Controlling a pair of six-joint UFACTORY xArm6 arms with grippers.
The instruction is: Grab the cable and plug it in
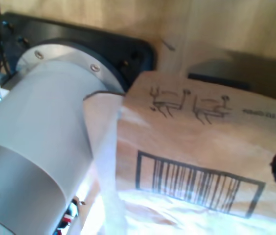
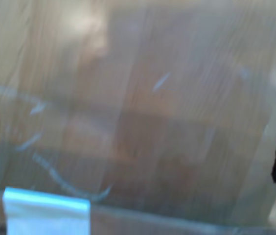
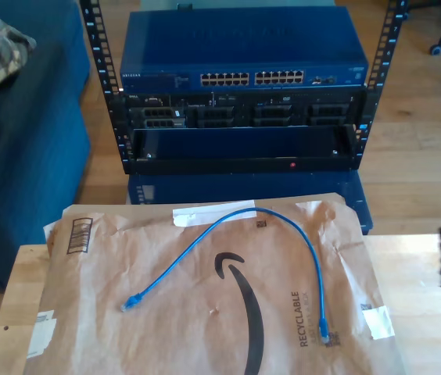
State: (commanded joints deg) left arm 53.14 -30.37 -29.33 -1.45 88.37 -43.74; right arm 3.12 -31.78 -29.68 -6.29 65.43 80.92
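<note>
On the desk's far half, over the brown paper mailer (image 3: 205,312), the cable (image 3: 240,212) lies loose in an arch, one plug (image 3: 130,301) at the left, the other (image 3: 328,337) toward the near edge at the exterior view's right, untouched. Both my first gripper and my second gripper are open and empty. Beyond the far edge, the blue switch (image 3: 240,51) waits, ports facing the desk.
</note>
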